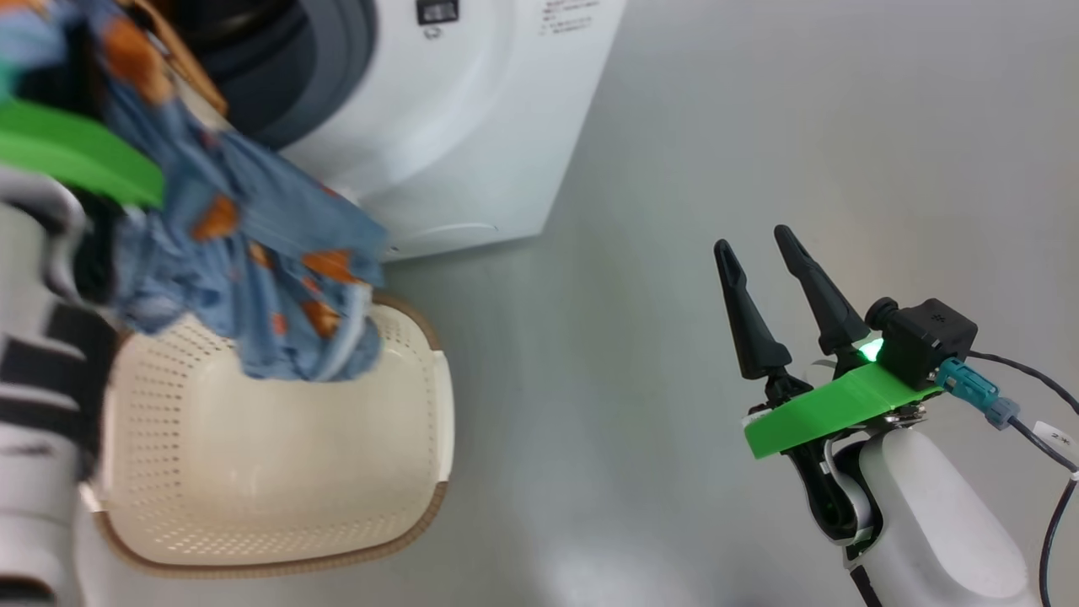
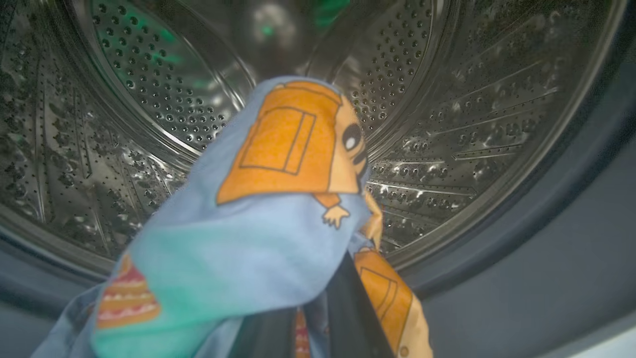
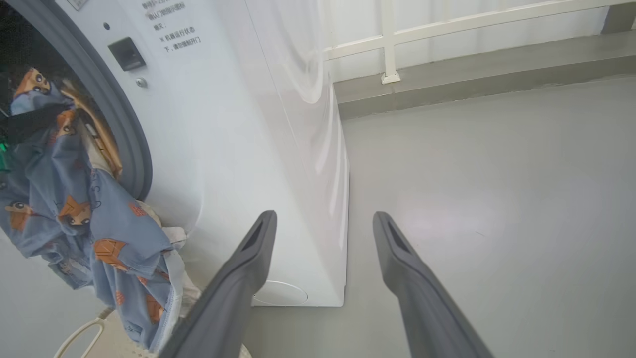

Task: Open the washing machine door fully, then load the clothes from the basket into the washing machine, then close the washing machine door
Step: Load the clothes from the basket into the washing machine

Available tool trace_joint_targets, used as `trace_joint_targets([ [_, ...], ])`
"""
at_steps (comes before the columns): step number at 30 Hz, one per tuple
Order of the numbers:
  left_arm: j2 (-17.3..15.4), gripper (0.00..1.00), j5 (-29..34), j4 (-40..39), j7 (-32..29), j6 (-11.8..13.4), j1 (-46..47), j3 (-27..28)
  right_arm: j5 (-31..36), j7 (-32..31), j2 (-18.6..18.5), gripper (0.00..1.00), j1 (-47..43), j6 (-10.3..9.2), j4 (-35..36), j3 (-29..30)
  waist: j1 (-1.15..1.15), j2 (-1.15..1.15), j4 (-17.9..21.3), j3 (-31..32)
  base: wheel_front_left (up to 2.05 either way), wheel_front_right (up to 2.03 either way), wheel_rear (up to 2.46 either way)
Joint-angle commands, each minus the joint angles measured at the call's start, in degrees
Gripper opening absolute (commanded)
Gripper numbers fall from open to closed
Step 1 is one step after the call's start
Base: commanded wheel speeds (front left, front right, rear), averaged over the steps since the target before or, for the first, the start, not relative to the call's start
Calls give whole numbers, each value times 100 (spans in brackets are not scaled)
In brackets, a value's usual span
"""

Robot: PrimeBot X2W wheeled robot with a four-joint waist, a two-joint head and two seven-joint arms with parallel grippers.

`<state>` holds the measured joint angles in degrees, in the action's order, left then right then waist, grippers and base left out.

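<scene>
The light-blue bear-print clothes [image 1: 253, 253] hang from my left gripper, which is shut on them at the mouth of the washing machine [image 1: 472, 126]. In the left wrist view the clothes [image 2: 248, 223] drape over my dark fingers [image 2: 348, 308] in front of the steel drum [image 2: 472, 149]. Their lower end trails over the far rim of the cream basket [image 1: 438, 472]. My right gripper [image 1: 753, 238] stands open and holds nothing, over the floor to the right of the machine. The right wrist view shows the clothes [image 3: 74, 209] hanging out of the opening. The washing machine door is out of view.
Grey rubber gasket [image 2: 571, 223] rings the drum. The machine's white front and side [image 3: 238, 149] stand just left of my right gripper [image 3: 325, 216]. Grey floor [image 1: 759, 126] spreads to the right. A low step with a white railing [image 3: 447, 30] runs behind.
</scene>
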<state>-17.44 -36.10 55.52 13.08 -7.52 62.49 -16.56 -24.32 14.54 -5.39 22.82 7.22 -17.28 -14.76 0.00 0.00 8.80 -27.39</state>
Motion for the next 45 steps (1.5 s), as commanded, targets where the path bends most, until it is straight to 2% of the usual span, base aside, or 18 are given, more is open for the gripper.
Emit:
trace_joint_targets([
  [1, -313, 0, 54, -46, 7, 4, 249, 108, -3, 46, 41, 100, -118, 26, 151, -118, 0, 0, 288, -320, 0, 0, 0],
  [8, -513, 0, 246, 530, -73, 77, 1359, 5, 64, 46, 123, 100, -100, 26, 299, -104, 0, 0, 626, -848, 0, 0, 0],
  [13, -654, 0, 446, 640, 84, 151, 2072, -62, 86, 46, 183, 100, -79, 26, 395, -127, 0, 0, 822, -1124, 0, 0, 0],
  [16, -786, 0, 594, 476, 174, 242, 2361, -26, 91, 46, 210, 100, -90, 26, 438, -114, 0, 0, 895, -1217, 0, 0, 0],
  [18, -879, 0, 705, 94, 186, 369, 2461, 120, 90, 46, 222, 100, -102, 26, 466, -86, 0, 0, 908, -1271, 0, 0, 0],
  [20, -939, 0, 823, -303, 188, 480, 2358, 322, 92, 46, 231, 100, -102, 26, 478, -70, 0, 0, 908, -1299, 0, 0, 0],
  [22, -900, 0, 894, -382, 190, 512, 2143, 430, 90, 46, 238, 100, -99, 26, 455, -69, 0, 0, 883, -1279, 0, 0, 0],
  [24, -786, 100, 887, -124, 190, 488, 1945, 439, 89, 46, 242, 100, -78, 26, 420, -96, 0, 0, 839, -1219, 0, 0, 0],
  [28, -557, 100, 846, 620, 30, 410, 1832, 357, 102, 46, 246, 100, -24, 26, 340, -118, 0, 0, 729, -1023, 0, 0, 0],
  [34, -413, 100, 784, 1197, 44, 342, 1794, 314, 108, 46, 247, 100, -7, 26, 218, -142, 0, 0, 628, -712, 0, 0, 0],
  [45, -165, 100, 696, 1400, 177, 184, 1222, 295, -4, 46, 138, 100, -20, 26, 36, -206, 0, 0, 370, 7, 0, 0, 0],
])
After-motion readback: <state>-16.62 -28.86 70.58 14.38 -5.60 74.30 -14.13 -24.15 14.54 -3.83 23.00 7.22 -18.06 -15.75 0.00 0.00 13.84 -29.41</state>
